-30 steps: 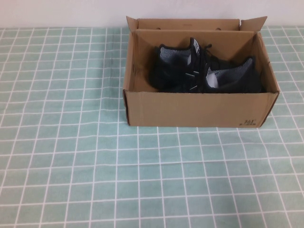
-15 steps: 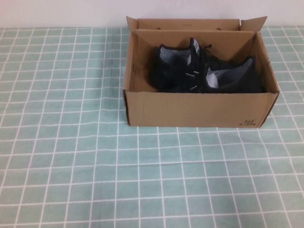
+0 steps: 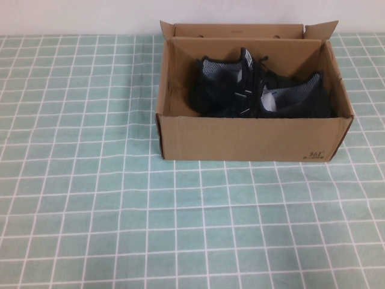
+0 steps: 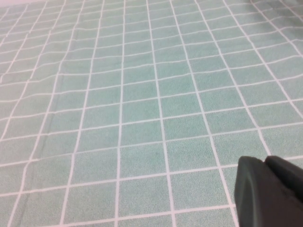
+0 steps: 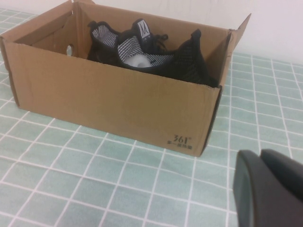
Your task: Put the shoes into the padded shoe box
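The pair of black knit shoes [image 3: 258,93] lies inside the open brown cardboard shoe box [image 3: 246,139] at the far middle of the table. Grey lining and white stuffing show. In the right wrist view the box [image 5: 109,101] stands ahead with the shoes [image 5: 156,59] in it and small dark print at its front corner. My right gripper [image 5: 261,158] is shut and empty, well above the cloth, in front of the box's right corner. My left gripper [image 4: 266,163] is shut and empty over bare cloth. Neither gripper shows in the high view.
A green tablecloth with white grid lines [image 3: 120,211] covers the table. A white wall [image 3: 78,15] runs behind it. The box's flaps [image 3: 322,29] stand open at the back. A round hole [image 5: 69,49] shows in the box's end wall.
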`<state>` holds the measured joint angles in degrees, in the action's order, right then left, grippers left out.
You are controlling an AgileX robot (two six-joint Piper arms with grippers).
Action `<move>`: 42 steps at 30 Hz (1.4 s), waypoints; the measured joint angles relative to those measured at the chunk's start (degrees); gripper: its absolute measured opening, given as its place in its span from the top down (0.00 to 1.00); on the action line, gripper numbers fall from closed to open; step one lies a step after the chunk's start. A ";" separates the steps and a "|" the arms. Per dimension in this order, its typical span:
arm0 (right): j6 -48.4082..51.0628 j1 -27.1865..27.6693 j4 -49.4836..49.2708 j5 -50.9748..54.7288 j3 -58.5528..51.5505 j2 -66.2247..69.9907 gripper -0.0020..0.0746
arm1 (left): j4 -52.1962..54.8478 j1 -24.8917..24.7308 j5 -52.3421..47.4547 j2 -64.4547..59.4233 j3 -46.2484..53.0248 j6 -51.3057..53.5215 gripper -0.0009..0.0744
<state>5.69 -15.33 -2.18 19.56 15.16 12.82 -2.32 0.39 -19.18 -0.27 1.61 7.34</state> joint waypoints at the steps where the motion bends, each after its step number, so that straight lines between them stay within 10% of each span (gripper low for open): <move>1: 0.00 0.00 0.00 0.00 0.00 0.00 0.98 | 0.11 0.00 0.00 0.00 0.00 0.00 0.99; 23: 0.00 0.69 0.00 0.00 0.00 -0.56 0.98 | 0.22 0.00 -0.02 0.00 0.00 0.00 0.99; 42: -1.87 20.44 4.08 -1.94 -2.80 -12.82 0.98 | 0.22 0.00 -0.12 0.00 0.00 0.00 0.99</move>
<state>3.82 5.11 1.90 17.62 12.37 0.00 -2.10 0.39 -19.30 -0.27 1.61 7.34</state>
